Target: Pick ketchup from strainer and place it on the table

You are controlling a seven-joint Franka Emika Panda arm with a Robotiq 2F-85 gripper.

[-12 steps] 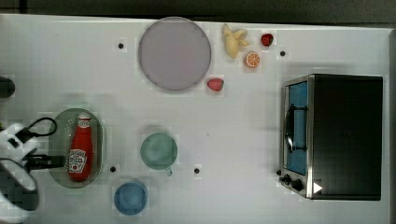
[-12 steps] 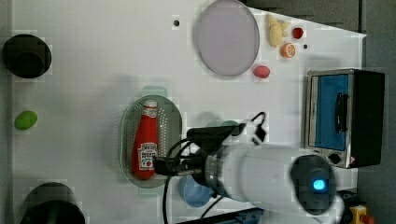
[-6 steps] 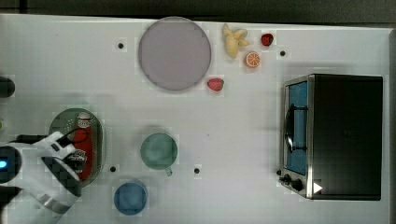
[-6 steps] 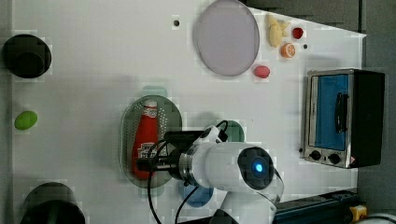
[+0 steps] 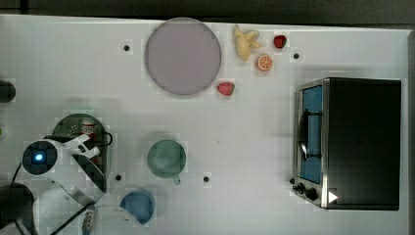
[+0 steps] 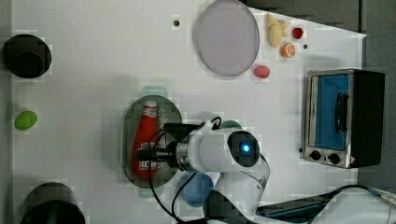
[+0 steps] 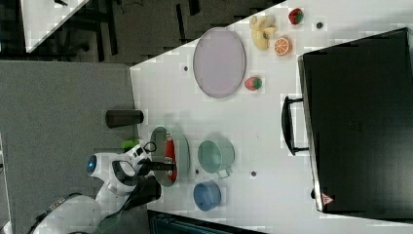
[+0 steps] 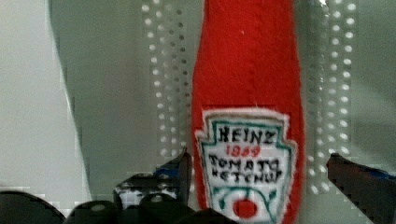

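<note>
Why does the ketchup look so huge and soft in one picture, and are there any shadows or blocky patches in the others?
Wrist view: the camera sits close, so the ketchup looms large and slightly soft, with the open gripper dark at the frame's edge. Top view: faint grey shadows beside the strainer and green mug. Left view: blocky patches around the objects.

A white table (image 5: 73, 63) seen from above. In the top view's left, the strainer (image 6: 127, 140) walls in the ketchup (image 6: 144, 135) on both sides. Just right of it stand a green mug (image 5: 167, 158) and a blue cup (image 5: 137, 205). Bare tabletop lies between the mug and the toaster oven (image 5: 350, 142) at far right.
</note>
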